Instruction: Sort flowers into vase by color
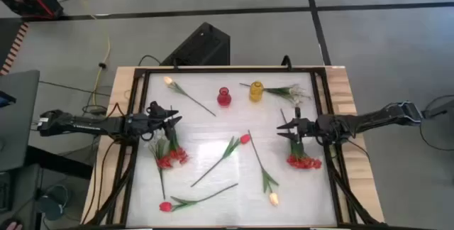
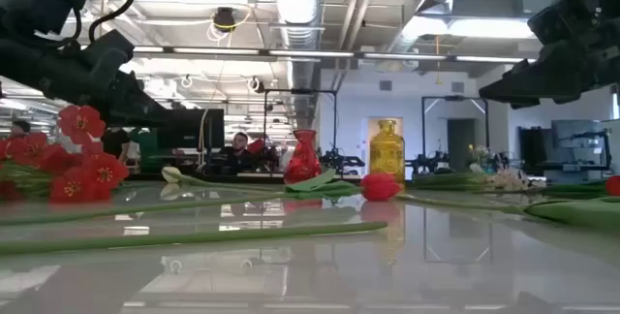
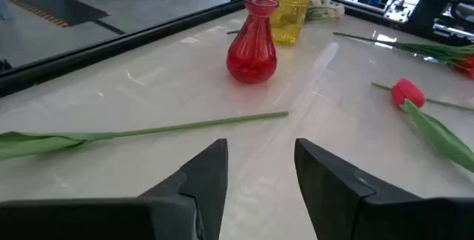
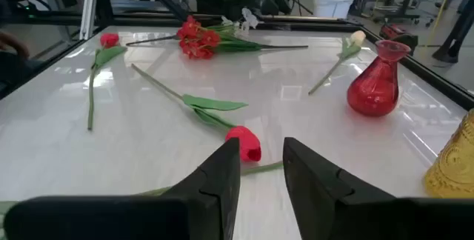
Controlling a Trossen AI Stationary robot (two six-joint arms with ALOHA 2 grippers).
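Note:
A red vase and a yellow vase stand upright at the table's far middle. Long-stemmed flowers lie flat on the white top: a pale tulip far left, a white sprig beside the yellow vase, a red tulip in the middle, red bunches at left and right, another red tulip and a pale tulip near the front. My left gripper hovers open, short of the pale tulip's stem. My right gripper is open, the middle red tulip just beyond its fingertips.
A dark frame runs round the table top. A black box stands on the floor behind the far edge. Bare white surface lies between the two grippers and in front of the vases.

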